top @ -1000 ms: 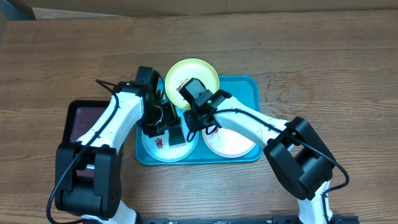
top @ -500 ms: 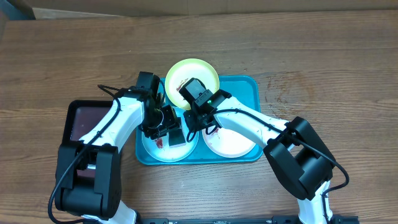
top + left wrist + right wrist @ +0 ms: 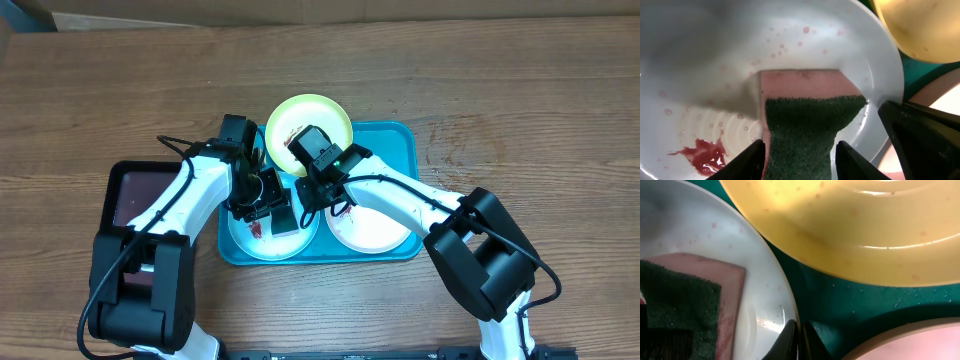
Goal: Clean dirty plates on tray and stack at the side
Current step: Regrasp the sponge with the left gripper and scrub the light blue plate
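- A brown wooden table is being used as the work surface, with the tray at its middle and a dark tray well to the left.
- All three plates are being kept on the tray. The yellow plate is at the far side, overhanging the rim. The blue plate is near left and the white plate near right.
- The sponge is being held flat on the blue plate by the left gripper. Its jaws are about half open, with a finger against each side of the sponge.
- A red smear is being left just beside the sponge, ringed by pale pink droplets.
- The right gripper is being kept shut, its tips at the blue plate's rim. Whether the rim is pinched cannot be told.
- The blue plate is judged to be in mid-scrub and not yet clean.
- A reddish mark is being shown on the white plate beside the right arm, so that plate is judged untouched.
- A reddish smear is being shown on the yellow plate, so it is judged not yet clean.
- Nothing is being stacked at the side yet, so most of the task is judged to remain.
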